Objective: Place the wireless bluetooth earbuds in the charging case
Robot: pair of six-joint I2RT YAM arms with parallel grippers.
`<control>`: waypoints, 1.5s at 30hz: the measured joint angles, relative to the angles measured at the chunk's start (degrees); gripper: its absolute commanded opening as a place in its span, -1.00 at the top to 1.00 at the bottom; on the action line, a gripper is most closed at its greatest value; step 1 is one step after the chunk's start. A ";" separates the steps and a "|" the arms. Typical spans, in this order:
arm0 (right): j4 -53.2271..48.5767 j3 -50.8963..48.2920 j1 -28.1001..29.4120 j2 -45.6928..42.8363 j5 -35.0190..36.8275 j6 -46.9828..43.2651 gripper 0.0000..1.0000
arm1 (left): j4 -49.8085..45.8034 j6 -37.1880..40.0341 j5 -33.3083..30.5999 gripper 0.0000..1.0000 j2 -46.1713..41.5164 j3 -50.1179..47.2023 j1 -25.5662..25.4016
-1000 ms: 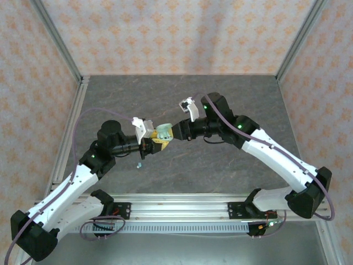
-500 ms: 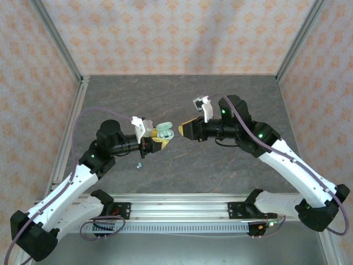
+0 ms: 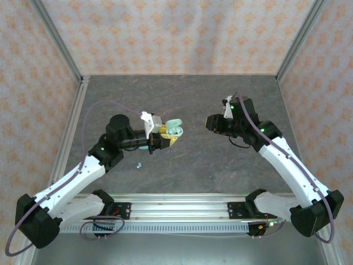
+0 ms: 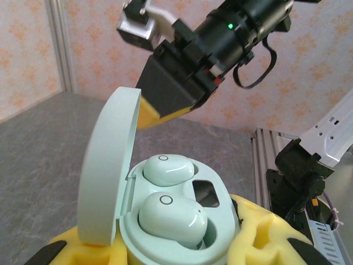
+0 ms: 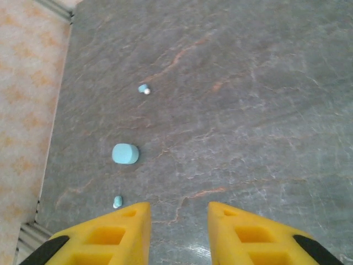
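— Where are the mint earbuds (image 4: 171, 218)?
— Both sit in the open mint case (image 4: 107, 165). The left gripper (image 3: 167, 136) is clamped on it, fingers cut off in the wrist view.
— The right gripper (image 5: 177, 218)?
— Jaws apart, empty, above the table (image 5: 265, 110). Blue earbuds (image 5: 144, 88) and blue case (image 5: 125, 153) lie apart there, too small to make out detail.

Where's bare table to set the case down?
Bare: the table strip along the back wall, and the middle patch between right gripper and front rail. Crowded: by the left gripper holding the case, with a blue earbud on the table beside its arm.
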 measured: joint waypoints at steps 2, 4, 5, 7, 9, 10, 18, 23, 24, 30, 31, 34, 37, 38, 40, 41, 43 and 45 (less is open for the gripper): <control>0.13 -0.22 -0.87 0.00 -0.09 1.09 0.30 | 1.38 -0.20 0.00 0.83 1.77 0.42 -0.79; 0.63 -0.22 -1.46 -0.13 -0.55 1.73 0.28 | 2.78 -0.42 -0.04 0.83 3.67 0.61 -1.53; 0.74 -0.22 -1.68 -0.15 -0.74 1.95 0.28 | 3.50 -0.68 -0.04 0.82 4.52 0.61 -1.84; 0.98 -0.22 -2.27 -0.20 -1.22 2.19 0.27 | 5.20 -1.31 -0.07 0.82 6.71 0.61 -2.58; 1.33 -0.22 -2.84 -0.20 -1.77 2.38 0.26 | 6.49 -1.70 -0.07 0.82 8.39 0.70 -3.10; 1.55 -0.22 -3.10 -0.20 -2.03 2.45 0.26 | 6.99 -1.88 -0.11 0.82 9.38 0.92 -3.41; 4.72 0.17 -4.44 0.90 -6.05 2.62 0.23 | 12.81 -3.69 -1.86 0.82 14.43 1.51 -5.46; 6.49 1.66 -4.79 3.93 -9.53 2.75 0.20 | 15.63 -4.33 -3.52 0.82 16.55 1.68 -6.27; 6.49 2.47 -4.90 4.63 -10.56 2.75 0.20 | 15.85 -4.33 -3.82 0.82 16.76 1.68 -6.32; 9.03 5.18 -4.87 7.72 -17.18 2.75 0.09 | 17.25 -4.33 -5.60 0.83 17.38 1.68 -6.29; 9.25 5.18 -4.87 7.80 -18.25 2.78 0.08 | 17.51 -4.33 -5.77 0.83 17.38 1.68 -6.29; 10.25 5.18 -4.87 8.00 -21.40 2.78 0.06 | 18.23 -4.33 -6.10 0.82 17.55 1.70 -6.29; 10.71 5.11 -4.87 8.11 -23.85 2.75 0.04 | 18.34 -4.35 -6.12 0.83 18.10 1.79 -6.29; 10.78 5.11 -4.87 8.11 -24.35 2.75 0.02 | 18.36 -4.35 -6.14 0.83 18.27 1.79 -6.29; 10.88 4.92 -4.87 8.11 -25.29 2.73 -0.02 | 18.34 -4.48 -6.36 0.83 18.45 1.79 -6.29; 10.95 4.76 -4.87 8.09 -25.64 2.62 -0.03 | 18.36 -4.55 -6.51 0.82 18.45 1.79 -6.29; 10.93 4.37 -4.87 7.98 -26.10 2.56 -0.06 | 18.29 -4.70 -6.69 0.82 18.45 1.79 -6.29; 10.93 4.04 -4.87 7.65 -26.32 2.54 -0.08 | 18.29 -4.74 -6.95 0.82 18.45 1.79 -6.29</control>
